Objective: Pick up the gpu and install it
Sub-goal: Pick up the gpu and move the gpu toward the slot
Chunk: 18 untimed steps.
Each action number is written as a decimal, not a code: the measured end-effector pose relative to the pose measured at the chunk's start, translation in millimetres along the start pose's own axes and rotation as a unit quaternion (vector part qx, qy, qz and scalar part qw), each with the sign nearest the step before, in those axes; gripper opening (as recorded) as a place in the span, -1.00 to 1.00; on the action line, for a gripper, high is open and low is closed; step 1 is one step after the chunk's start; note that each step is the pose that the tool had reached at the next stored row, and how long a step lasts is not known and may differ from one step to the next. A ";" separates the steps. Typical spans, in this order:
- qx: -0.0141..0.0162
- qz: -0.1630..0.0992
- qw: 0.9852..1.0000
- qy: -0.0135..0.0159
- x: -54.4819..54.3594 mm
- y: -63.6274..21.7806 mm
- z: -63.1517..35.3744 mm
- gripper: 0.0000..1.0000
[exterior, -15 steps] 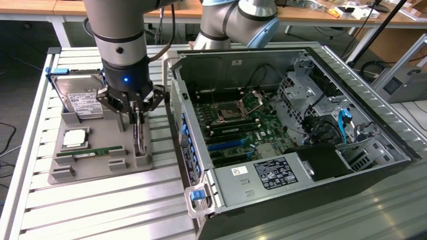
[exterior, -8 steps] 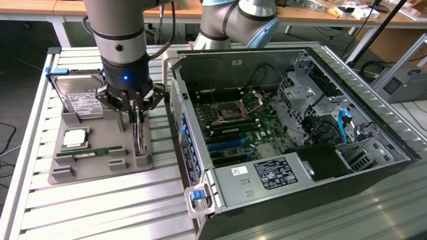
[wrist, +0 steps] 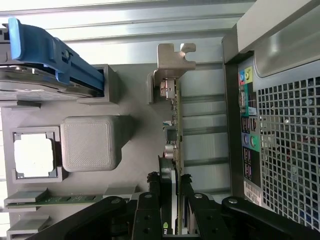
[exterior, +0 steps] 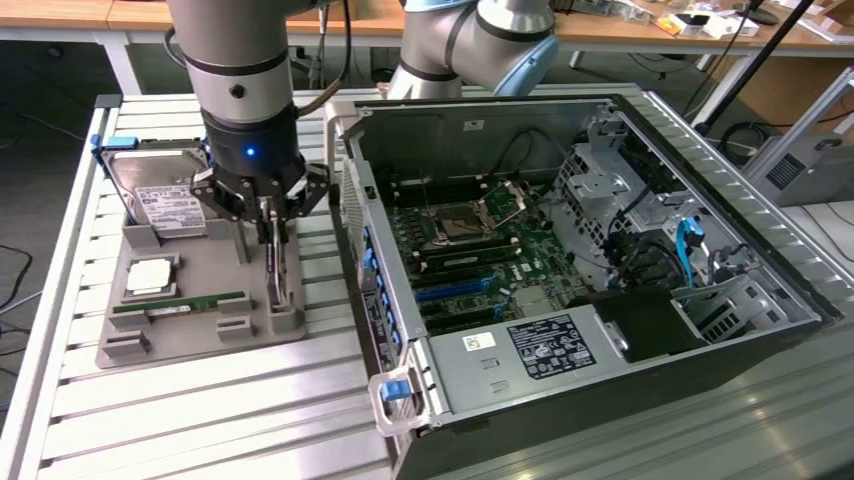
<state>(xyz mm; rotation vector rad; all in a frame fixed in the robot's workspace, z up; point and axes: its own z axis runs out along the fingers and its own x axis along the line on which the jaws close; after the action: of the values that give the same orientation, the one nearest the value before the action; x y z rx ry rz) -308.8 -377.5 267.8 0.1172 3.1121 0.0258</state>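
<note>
The gpu [exterior: 274,272] stands on edge in a slot at the exterior view's right side of the grey holder [exterior: 200,335], beside the open computer case [exterior: 574,250]. In the wrist view the gpu [wrist: 173,125] is a thin dark board seen edge-on, with its silvery end bracket [wrist: 171,62] at the far end. My gripper [exterior: 271,225] hangs straight down over the card. Its black fingers [wrist: 151,205] press against both faces of the near end, so the gripper [wrist: 172,202] is shut on the card, which still sits in the holder.
The holder also carries a hard drive in a blue frame [exterior: 160,195], a CPU [exterior: 150,275] and a green RAM stick [exterior: 180,303]. The case lies open with its motherboard and blue slots [exterior: 447,290] exposed. The case's rear panel [wrist: 280,140] is close beside the card.
</note>
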 end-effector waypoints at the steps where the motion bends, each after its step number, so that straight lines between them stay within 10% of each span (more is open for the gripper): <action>1: 0.000 0.000 1.000 0.000 0.0 0.0 -0.6 -0.47; 18: 0.000 0.000 1.000 0.000 -0.2 0.2 -9.6 -0.47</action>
<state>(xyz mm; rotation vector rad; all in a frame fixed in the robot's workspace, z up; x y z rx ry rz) -308.8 -377.5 277.5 0.1172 3.1121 0.0258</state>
